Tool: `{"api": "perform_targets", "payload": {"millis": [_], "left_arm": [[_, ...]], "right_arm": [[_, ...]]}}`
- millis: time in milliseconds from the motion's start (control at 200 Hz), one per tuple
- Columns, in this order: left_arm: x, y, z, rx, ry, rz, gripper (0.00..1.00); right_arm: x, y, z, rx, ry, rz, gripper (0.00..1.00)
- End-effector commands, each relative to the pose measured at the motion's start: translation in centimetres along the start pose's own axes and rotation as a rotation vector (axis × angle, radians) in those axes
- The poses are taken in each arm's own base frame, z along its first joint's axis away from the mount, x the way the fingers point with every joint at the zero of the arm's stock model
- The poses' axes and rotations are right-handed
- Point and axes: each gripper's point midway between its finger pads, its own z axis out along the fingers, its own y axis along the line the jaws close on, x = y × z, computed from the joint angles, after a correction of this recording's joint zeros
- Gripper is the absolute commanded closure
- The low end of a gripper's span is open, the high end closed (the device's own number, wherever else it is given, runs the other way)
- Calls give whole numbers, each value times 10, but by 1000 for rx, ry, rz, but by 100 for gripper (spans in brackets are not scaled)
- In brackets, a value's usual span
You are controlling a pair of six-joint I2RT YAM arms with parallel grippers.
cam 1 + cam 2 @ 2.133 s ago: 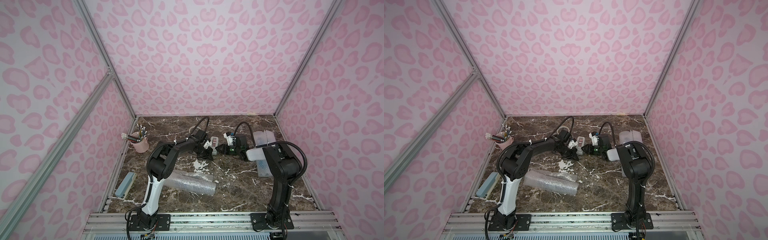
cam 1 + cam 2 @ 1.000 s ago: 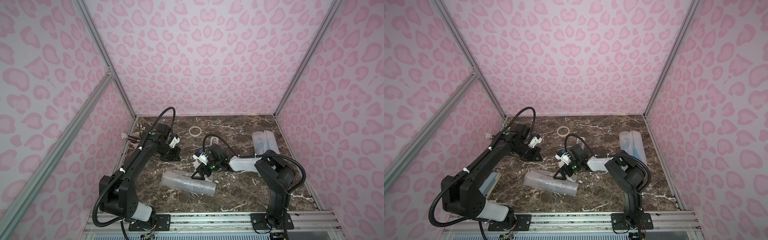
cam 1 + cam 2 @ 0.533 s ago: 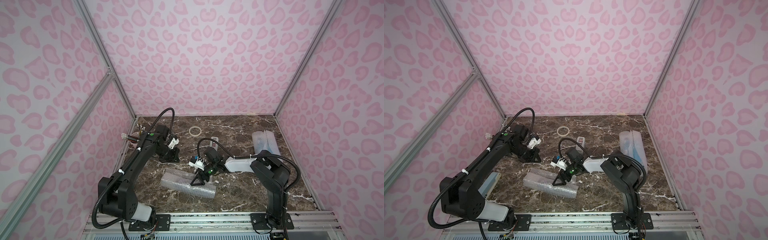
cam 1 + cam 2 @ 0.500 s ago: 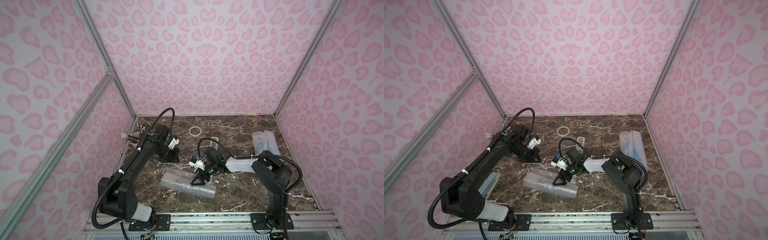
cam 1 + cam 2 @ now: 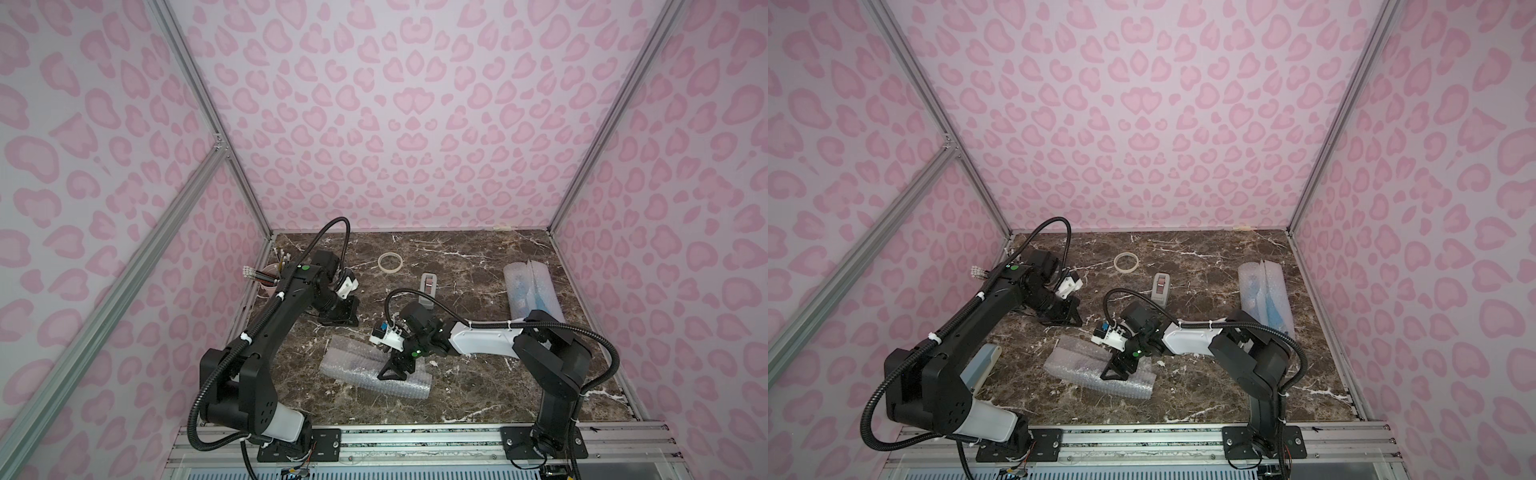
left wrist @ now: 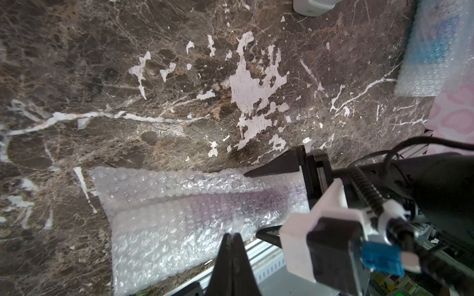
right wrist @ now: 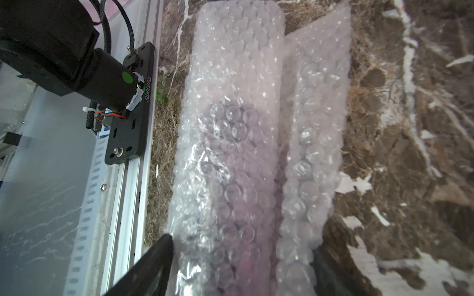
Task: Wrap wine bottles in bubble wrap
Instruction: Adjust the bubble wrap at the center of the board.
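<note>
A: Bubble wrap [image 5: 351, 368]?
B: Lower centre in both top views, rolled round the purple bottle [image 7: 238, 179], between the open right gripper [image 5: 395, 372] fingers.
A: Left gripper [image 5: 338, 318]?
B: Closed, up-left of the roll, well apart.

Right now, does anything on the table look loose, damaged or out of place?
Yes: the bubble wrap around the purple bottle has a loose flap lying open alongside. The tabletop shows white chipped patches.
</note>
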Motion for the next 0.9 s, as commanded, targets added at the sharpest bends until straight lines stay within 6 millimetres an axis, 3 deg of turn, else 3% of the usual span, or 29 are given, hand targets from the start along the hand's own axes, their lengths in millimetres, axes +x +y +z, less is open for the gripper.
{"api": "perform_targets", "payload": {"millis": [0,525,895], "left_arm": [[5,3,0,-16,21,2,96],[10,-3,4,49,40,-34,97],[43,-14,30,166,154,-148,98]], "right_arm": [[5,-2,2,67,22,-63,24],[4,20,4,309,6,-337,50],[17,28,6,480,40,-493,61]]}}
